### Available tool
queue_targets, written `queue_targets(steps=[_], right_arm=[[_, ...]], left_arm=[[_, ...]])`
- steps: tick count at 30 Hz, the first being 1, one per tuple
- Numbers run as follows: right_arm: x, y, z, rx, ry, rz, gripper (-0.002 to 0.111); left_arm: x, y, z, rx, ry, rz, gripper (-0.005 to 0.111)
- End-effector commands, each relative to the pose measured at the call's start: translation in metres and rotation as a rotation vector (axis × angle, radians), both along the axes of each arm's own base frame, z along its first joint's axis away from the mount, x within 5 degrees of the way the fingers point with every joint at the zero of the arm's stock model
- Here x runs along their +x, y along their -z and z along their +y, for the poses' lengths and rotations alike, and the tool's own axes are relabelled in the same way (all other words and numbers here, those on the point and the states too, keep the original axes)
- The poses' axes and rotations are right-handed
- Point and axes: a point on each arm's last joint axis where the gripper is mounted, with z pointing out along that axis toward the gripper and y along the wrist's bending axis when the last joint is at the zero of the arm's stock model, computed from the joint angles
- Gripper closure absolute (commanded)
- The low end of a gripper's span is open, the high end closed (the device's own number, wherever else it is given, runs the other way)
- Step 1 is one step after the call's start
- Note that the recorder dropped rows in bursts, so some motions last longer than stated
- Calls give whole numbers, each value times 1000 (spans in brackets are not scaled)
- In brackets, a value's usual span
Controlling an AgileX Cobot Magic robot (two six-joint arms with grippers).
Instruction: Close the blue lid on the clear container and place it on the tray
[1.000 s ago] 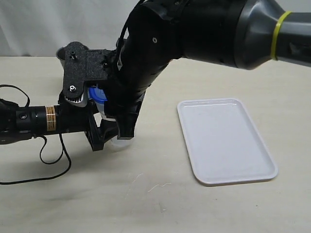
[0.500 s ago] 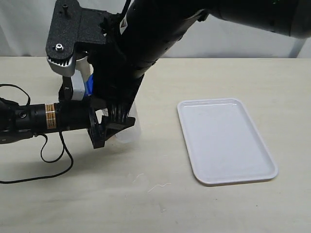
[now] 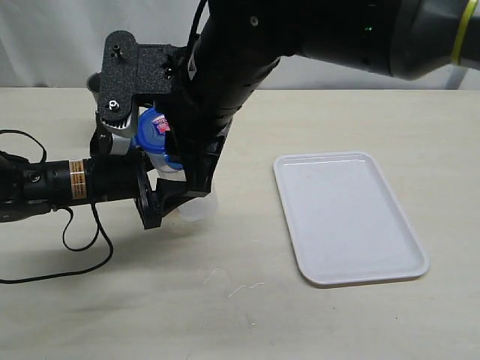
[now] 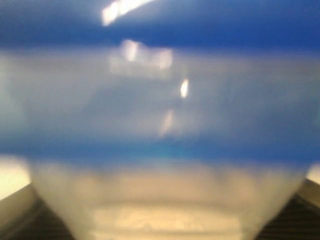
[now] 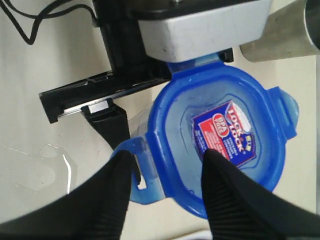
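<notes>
The red-and-white sticker on the blue lid reads "LOCK & LOCK"; its smaller print is illegible.

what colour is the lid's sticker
Red and white: the sticker on the blue lid, clearest in the right wrist view.

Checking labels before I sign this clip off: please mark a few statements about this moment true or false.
1. The flat white rectangular plastic tray carries nothing. True.
2. The small bright blue plastic lid lies on the tray. False: it sits over the mouth of the tall translucent plastic container, off the tray.
3. The lid's red-and-white sticker faces the right wrist camera. True.
4. The right pincer grips the container's body. False: the left pincer holds the container; the right pincer is above the lid, its jaws apart.
</notes>
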Motion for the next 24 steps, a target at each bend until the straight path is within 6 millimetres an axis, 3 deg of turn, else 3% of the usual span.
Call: queue_targets(steps=[1,4,9,14,24], right_arm=[[5,10,1,-50,-34,-8,65],[7,16,3,-66,-34,3,65],[7,17,3,-67,-39,1,75],[5,30,3,-92,-102,-4,69],[6,56,0,-83,-104,-71,69]], left_arm=[[2,-9,-1,-38,-1,-27,107],[2,-9,-1,-38,-1,-27,107],[2,-9,-1,-38,-1,-27,107],[2,-9,-1,-41,-2,-23,107],[2,-9,-1,-41,-2,-23,107]])
